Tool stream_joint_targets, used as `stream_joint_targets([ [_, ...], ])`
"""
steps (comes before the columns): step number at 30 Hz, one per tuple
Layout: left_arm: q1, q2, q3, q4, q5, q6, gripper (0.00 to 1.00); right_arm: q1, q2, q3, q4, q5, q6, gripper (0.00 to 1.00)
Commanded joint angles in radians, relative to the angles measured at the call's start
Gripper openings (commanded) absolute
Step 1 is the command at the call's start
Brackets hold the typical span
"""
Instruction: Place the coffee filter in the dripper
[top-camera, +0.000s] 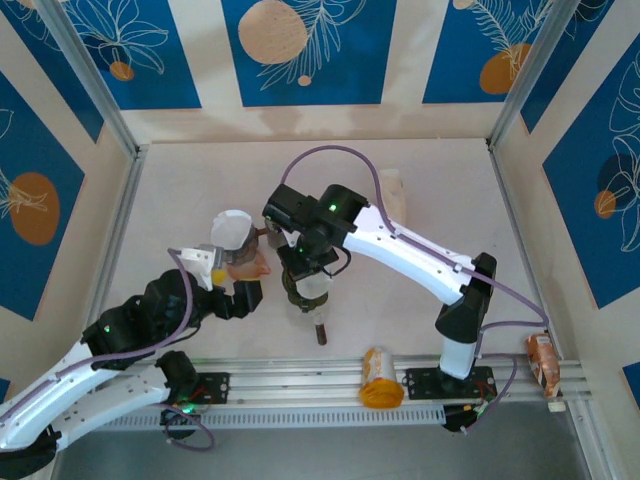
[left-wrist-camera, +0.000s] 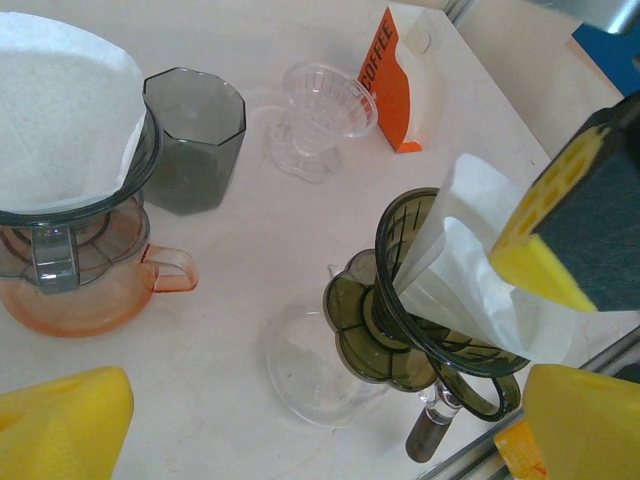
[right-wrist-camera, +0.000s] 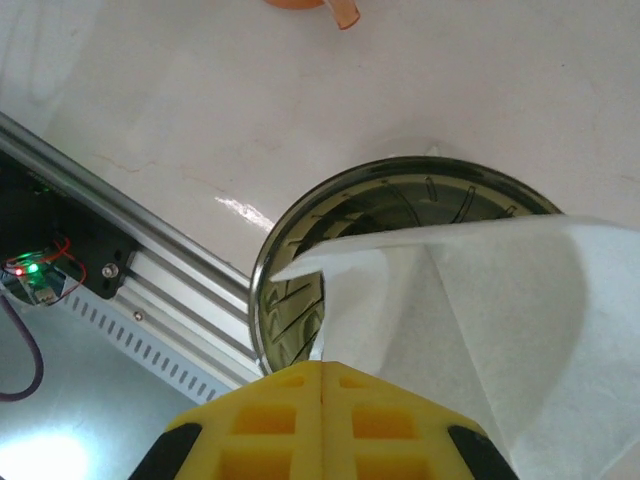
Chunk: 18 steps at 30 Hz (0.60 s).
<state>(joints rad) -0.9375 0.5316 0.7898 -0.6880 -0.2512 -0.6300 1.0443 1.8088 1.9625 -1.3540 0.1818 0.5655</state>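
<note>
At the centre of the table, just toward 6 o'clock in the overhead view, your right gripper (top-camera: 305, 260) is pinched tight on the upper edge of the coffee filter (left-wrist-camera: 470, 270). The paper cone sits partly inside the dark green dripper (left-wrist-camera: 365, 325). From the right wrist, the filter covers the 2 to 5 o'clock side of the bowl, while the ribbed wall toward 9 o'clock is bare. To me it looks part-seated and leaning, not settled. Your left gripper (top-camera: 228, 280) hangs at the dripper's 9 o'clock with its jaws spread wide, holding nothing. By my reading the carry is done. What is left is to ease the cone down to centre, let go, and lift clear without dragging the paper out.
</note>
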Motion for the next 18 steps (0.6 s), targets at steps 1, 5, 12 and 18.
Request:
stream_joint_targets([
  [1, -0.006, -0.004, 0.000, 0.030, 0.020, -0.004, 1.00, -0.011, -0.015, -0.032, 0.030, -0.027, -0.013, 0.01],
  [5, -0.006, 0.006, 0.004, 0.033, 0.024, -0.005, 1.00, -0.009, -0.036, -0.061, 0.052, -0.021, -0.007, 0.15],
  [12, -0.006, 0.048, 0.033, 0.039, 0.047, -0.005, 1.00, -0.005, -0.146, -0.130, 0.131, 0.023, 0.013, 0.50],
  [18, -0.006, 0.163, 0.110, 0.044, 0.096, 0.041, 0.77, 0.020, -0.289, -0.229, 0.178, 0.151, 0.043, 0.60],
])
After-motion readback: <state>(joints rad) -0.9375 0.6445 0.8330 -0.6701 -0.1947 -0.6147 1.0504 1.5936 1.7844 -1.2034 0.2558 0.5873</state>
